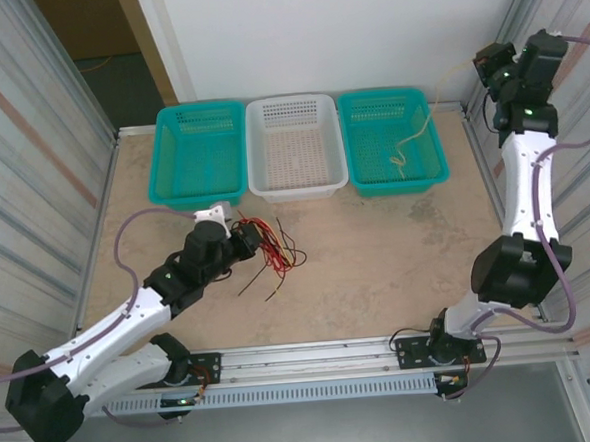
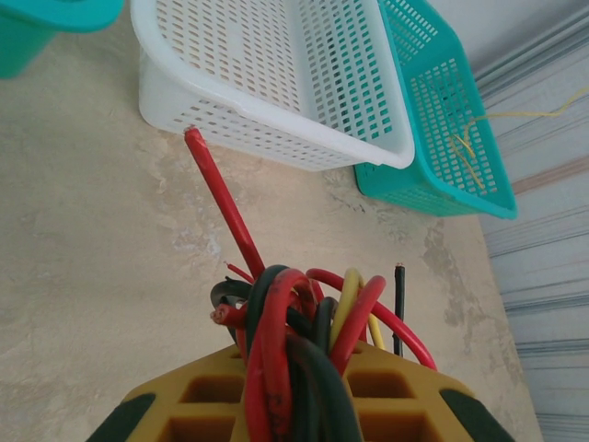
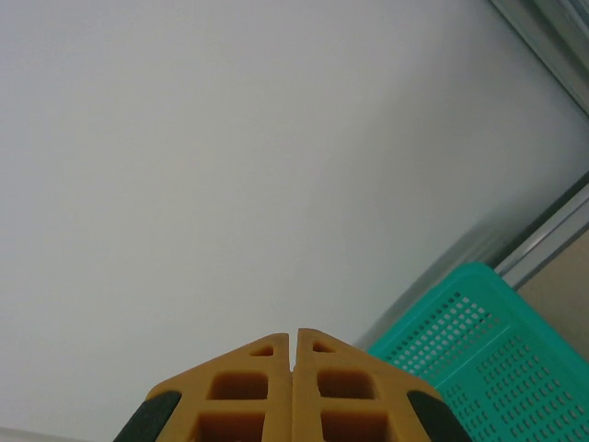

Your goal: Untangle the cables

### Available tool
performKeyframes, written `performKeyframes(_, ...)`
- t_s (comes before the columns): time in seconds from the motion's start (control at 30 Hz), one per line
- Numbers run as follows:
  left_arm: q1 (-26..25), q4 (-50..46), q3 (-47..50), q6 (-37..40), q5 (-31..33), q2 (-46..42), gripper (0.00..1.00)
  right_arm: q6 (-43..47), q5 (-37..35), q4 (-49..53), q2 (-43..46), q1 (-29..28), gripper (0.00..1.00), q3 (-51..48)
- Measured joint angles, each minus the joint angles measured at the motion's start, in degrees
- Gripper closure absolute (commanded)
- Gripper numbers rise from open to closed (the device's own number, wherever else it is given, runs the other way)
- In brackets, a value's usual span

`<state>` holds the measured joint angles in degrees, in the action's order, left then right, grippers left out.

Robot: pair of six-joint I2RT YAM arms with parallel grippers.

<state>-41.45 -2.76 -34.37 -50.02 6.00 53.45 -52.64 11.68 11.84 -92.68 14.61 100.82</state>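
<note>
- Two grippers work over a beige table (image 1: 387, 250); along its far edge stand a teal basket on the left (image 1: 200, 108), a white basket (image 1: 294, 100) in the middle and a teal basket on the right (image 1: 383, 94), touching side by side.
- The left gripper (image 1: 244, 239) is held well above the left half of the table, in front of the white basket and well short of it.
- Its jaws stand narrow, clamped on the cables (image 1: 273, 248): a knot of thin red, black and yellow wires.
- From the left wrist camera, the left gripper (image 2: 294, 373) has the cables (image 2: 294, 318) bunched between its yellow fingers (image 2: 198, 396), with loops bulging out past the tips.
- One straight red strand (image 2: 224, 198) pokes out of the knot toward the white basket (image 2: 276, 124); its tip lies just beside the basket's base.
- A short black end (image 2: 399, 304) stands at the right of the knot.
- In the overhead view, loose red and dark ends fan out of the knot and trail onto the table to the gripper's right.
- A separate yellow cable (image 1: 403, 154) lies partly in the right teal basket; its other end rises over the far rim toward the right gripper (image 1: 485, 64).
- The right gripper is held high at the far right corner, above and beyond that basket.
- From its wrist camera, the right gripper (image 3: 294, 343) has its jaws pressed flat together; whether the yellow cable is pinched there cannot be told.
</note>
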Motion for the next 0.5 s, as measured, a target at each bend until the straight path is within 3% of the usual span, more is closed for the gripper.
performKeyframes(0.2,-0.20,1.42,0.24,-0.87,0.04,0.48,1.00,-3.06,-7.56,-9.46,-5.44,-3.67,1.00,-2.19)
performKeyframes(0.5,-0.20,1.84,0.55,-1.27,0.07,1.75,1.00,-7.43,-13.44,-14.93,-15.06,-7.34,1.00,-0.02)
